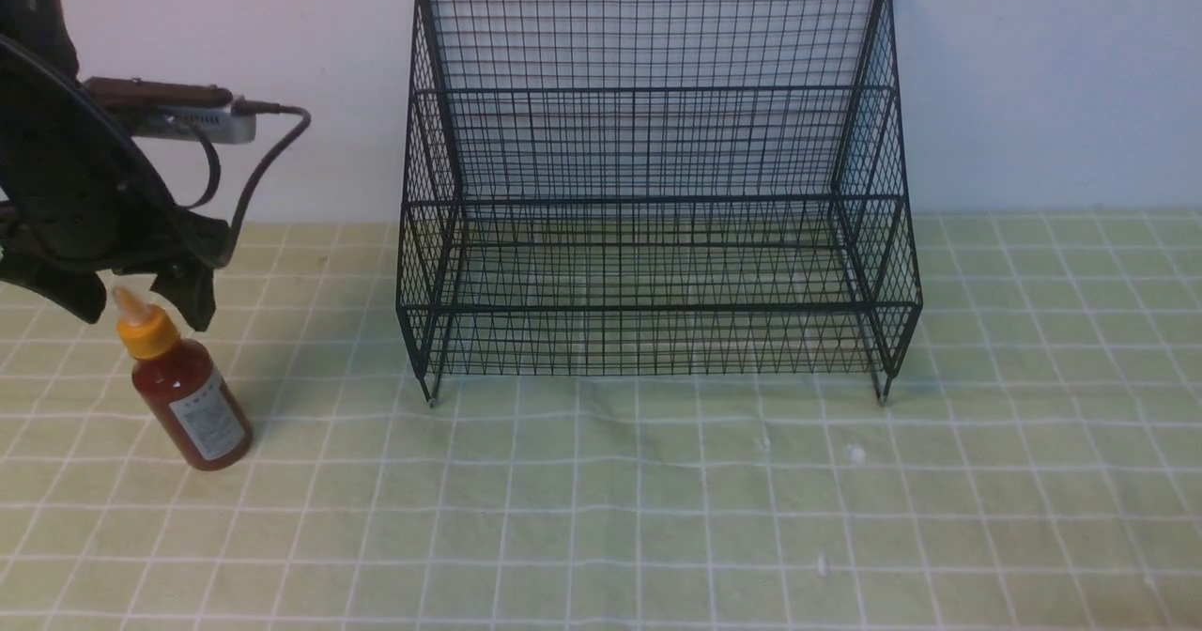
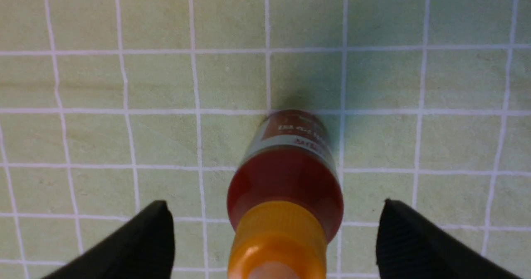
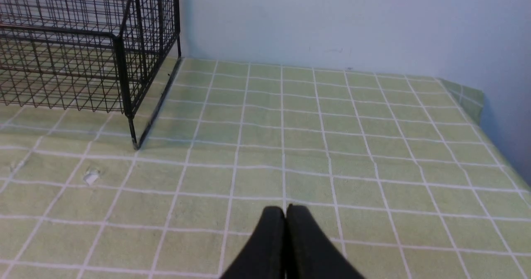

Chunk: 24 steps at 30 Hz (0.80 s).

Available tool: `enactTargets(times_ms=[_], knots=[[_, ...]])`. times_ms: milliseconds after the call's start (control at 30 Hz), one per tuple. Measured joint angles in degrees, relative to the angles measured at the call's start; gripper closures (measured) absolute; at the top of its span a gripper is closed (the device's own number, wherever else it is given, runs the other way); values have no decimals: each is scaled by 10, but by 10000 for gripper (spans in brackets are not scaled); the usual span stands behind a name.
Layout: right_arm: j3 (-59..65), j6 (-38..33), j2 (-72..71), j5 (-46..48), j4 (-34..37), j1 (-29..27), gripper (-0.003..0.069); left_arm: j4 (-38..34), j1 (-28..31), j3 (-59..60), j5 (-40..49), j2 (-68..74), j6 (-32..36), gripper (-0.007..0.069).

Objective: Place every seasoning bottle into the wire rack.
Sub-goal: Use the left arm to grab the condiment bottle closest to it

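Pale blank wall (image 1: 1033, 77) at the back, and in front of it a table (image 1: 657, 518) under a light green cloth ruled in white squares.

At far centre of the table, a wire rack (image 1: 657, 190): black mesh, stepped, with a tall grid back close to the wall and short feet on the cloth. Shown again from the right wrist camera as one corner of the wire rack (image 3: 120, 55), its leg planted on the cloth.

On the left of the table, a seasoning bottle (image 1: 188, 396), outside the rack, well apart from it and nearer than its front feet. Filled with reddish-brown sauce. Base down on the cloth, body upright, yellow-orange cap on top, white label turned to the near right. Caught from above in the left wrist view as the same seasoning bottle (image 2: 286, 175), cap closest to the lens.

Directly over that cap, the left tool (image 1: 143, 310), spread wide. Nozzle tip up between the two black fingers (image 2: 141, 237), with clear cloth showing on either side of the cap; no grip on the bottle.

Visible only from its own wrist camera, the right tool (image 3: 285, 208): fingers pressed flat together, clamped on nothing, over the cloth to the right of the rack and nearer than it.
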Motion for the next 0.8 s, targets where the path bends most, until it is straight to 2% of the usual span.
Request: enactTargets(times_ms=[300,400,467,500,533,800], knots=[[0,0,0,0,0,0,672,-1,0,0,20,19,0,125],[0,0,0,0,0,0,672,-2,0,-1,20,21,0,211],[0,0,0,0,0,0,672,-2,0,-2,20,22,0,239],[0,0,0,0,0,0,672,-2,0,-2,19,26,-1,308],[0,0,0,0,0,0,672,-6,0,-4,19,28,-1,342],[0,0,0,0,0,0,672,-25,0,-27,33,23,-2,337]])
